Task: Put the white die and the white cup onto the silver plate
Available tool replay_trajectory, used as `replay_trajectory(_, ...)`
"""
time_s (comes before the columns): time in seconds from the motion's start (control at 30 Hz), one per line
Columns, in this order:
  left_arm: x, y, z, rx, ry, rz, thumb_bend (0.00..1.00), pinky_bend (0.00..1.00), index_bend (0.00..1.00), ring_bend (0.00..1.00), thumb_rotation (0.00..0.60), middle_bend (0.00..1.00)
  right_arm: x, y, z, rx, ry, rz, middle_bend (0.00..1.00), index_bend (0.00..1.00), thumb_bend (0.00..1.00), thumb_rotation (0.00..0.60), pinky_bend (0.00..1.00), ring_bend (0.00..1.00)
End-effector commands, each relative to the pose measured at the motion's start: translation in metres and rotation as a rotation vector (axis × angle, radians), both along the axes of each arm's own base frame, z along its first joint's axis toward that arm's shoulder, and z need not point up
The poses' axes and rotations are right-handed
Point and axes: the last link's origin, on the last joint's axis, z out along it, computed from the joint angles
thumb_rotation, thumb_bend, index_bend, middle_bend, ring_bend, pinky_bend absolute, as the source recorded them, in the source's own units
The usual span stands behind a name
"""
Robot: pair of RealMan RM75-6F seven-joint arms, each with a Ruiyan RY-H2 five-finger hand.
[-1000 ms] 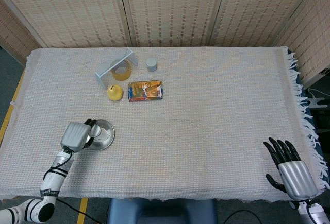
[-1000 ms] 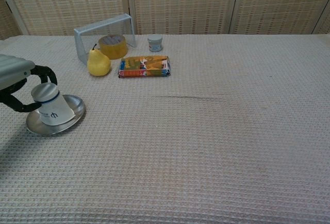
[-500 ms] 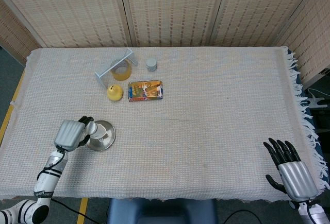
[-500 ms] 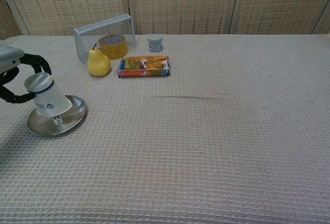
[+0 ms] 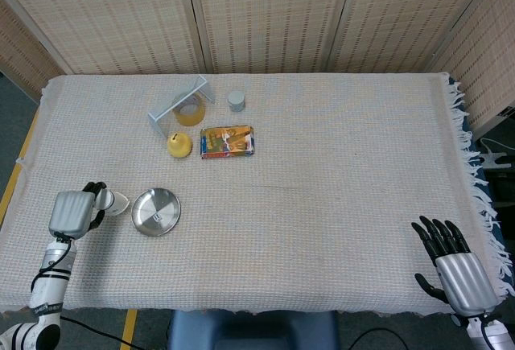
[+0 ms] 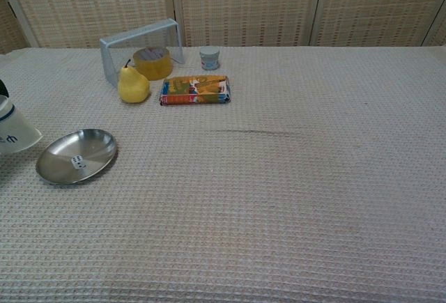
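Observation:
The silver plate (image 5: 165, 221) (image 6: 97, 144) lies near the table's front left. A white die (image 6: 77, 161) sits in its middle, seen in the chest view. My left hand (image 5: 71, 212) is left of the plate and holds the white cup (image 5: 116, 202) (image 6: 14, 131) on its side, mouth pointing toward the plate. The cup is off the plate and apart from it. In the chest view the cup and a bit of a dark finger show at the left edge. My right hand (image 5: 453, 266) hangs at the front right corner, fingers spread and holding nothing.
At the back left are a yellow pear (image 5: 179, 145), an orange snack packet (image 5: 228, 142), a small grey jar (image 5: 236, 100), and a tape roll (image 5: 189, 111) under a metal frame (image 5: 168, 105). The cloth's fringed edge runs down the right side.
My left hand has carried the white cup off the silver plate to the left, tipping it over. The die under it now shows on the plate. The right hand is still.

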Motion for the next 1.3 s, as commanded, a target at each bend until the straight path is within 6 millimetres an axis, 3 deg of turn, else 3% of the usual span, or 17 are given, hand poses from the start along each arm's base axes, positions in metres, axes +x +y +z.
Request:
replay_trajectory(0.03, -0.006, 0.0, -0.004, -0.027, -0.005, 0.025, 0.43, 0.98, 0.52, 0.81, 0.6, 0.76, 0.0, 0.0, 0.0, 0.0, 0.001, 0.001, 0.0, 0.0, 0.14, 0.6, 0.0, 0.0)
replay_trajectory(0.27, -0.011, 0.003, -0.008, -0.044, 0.003, 0.048, 0.4, 0.98, 0.41, 0.8, 0.6, 0.68, 0.0, 0.001, -0.001, 0.002, 0.002, 0.001, 0.0, 0.0, 0.14, 0.6, 0.0, 0.0)
replay_trajectory(0.33, -0.014, 0.003, -0.009, -0.068, -0.007, 0.079, 0.38, 0.96, 0.28, 0.78, 0.6, 0.59, 0.0, 0.001, -0.001, 0.0, 0.003, -0.001, 0.0, 0.0, 0.14, 0.6, 0.0, 0.0)
replay_trajectory(0.43, -0.014, 0.003, -0.006, -0.075, -0.023, 0.098, 0.34, 0.92, 0.02, 0.7, 0.6, 0.3, 0.0, 0.001, -0.001, 0.0, 0.003, -0.001, 0.0, 0.0, 0.14, 0.6, 0.0, 0.0)
replay_trajectory(0.57, -0.012, -0.001, -0.003, -0.068, -0.059, 0.09, 0.32, 0.78, 0.0, 0.43, 0.6, 0.05, -0.001, 0.0, 0.0, -0.017, 0.018, -0.002, 0.0, 0.0, 0.13, 0.6, 0.0, 0.0)
replay_trajectory(0.83, -0.006, -0.014, 0.001, -0.067, -0.129, 0.055, 0.31, 0.58, 0.0, 0.11, 0.6, 0.0, 0.0, 0.001, 0.001, -0.033, 0.02, -0.009, 0.0, 0.0, 0.13, 0.6, 0.0, 0.0)
replay_trajectory(0.9, -0.004, -0.017, 0.002, -0.066, -0.147, 0.044, 0.31, 0.48, 0.0, 0.05, 0.6, 0.0, 0.0, 0.001, 0.001, -0.035, 0.019, -0.009, 0.0, 0.0, 0.14, 0.6, 0.0, 0.0)
replay_trajectory(0.93, 0.0, -0.024, 0.004, -0.059, -0.186, 0.021, 0.31, 0.38, 0.0, 0.01, 0.6, 0.0, 0.0, 0.001, 0.001, -0.039, 0.018, -0.006, 0.0, 0.0, 0.14, 0.6, 0.0, 0.0)
replay_trajectory(0.97, 0.011, -0.041, 0.01, -0.026, -0.259, -0.043, 0.31, 0.28, 0.0, 0.0, 0.6, 0.0, 0.002, 0.0, 0.003, -0.053, 0.012, 0.008, 0.0, 0.0, 0.14, 0.6, 0.0, 0.0)
replay_trajectory(1.0, 0.015, -0.071, 0.018, 0.001, -0.331, -0.127, 0.31, 0.24, 0.0, 0.0, 0.6, 0.0, 0.003, -0.001, 0.004, -0.066, 0.008, 0.026, 0.0, 0.0, 0.14, 0.6, 0.0, 0.0)
replay_trajectory(1.07, 0.012, -0.094, 0.022, 0.0, -0.393, -0.195, 0.31, 0.17, 0.0, 0.0, 0.6, 0.0, 0.003, -0.001, 0.004, -0.078, 0.005, 0.04, 0.0, 0.0, 0.14, 0.6, 0.0, 0.0)
replay_trajectory(1.2, 0.003, -0.12, 0.024, -0.075, -0.36, -0.213, 0.31, 0.15, 0.0, 0.0, 0.6, 0.0, 0.001, -0.001, 0.003, -0.075, 0.002, 0.044, 0.0, 0.0, 0.14, 0.6, 0.0, 0.0)
replay_trajectory(1.3, 0.004, -0.122, 0.025, -0.079, -0.332, -0.21, 0.31, 0.15, 0.0, 0.0, 0.6, 0.0, 0.002, 0.0, 0.004, -0.075, 0.001, 0.045, 0.0, 0.0, 0.14, 0.6, 0.0, 0.0)
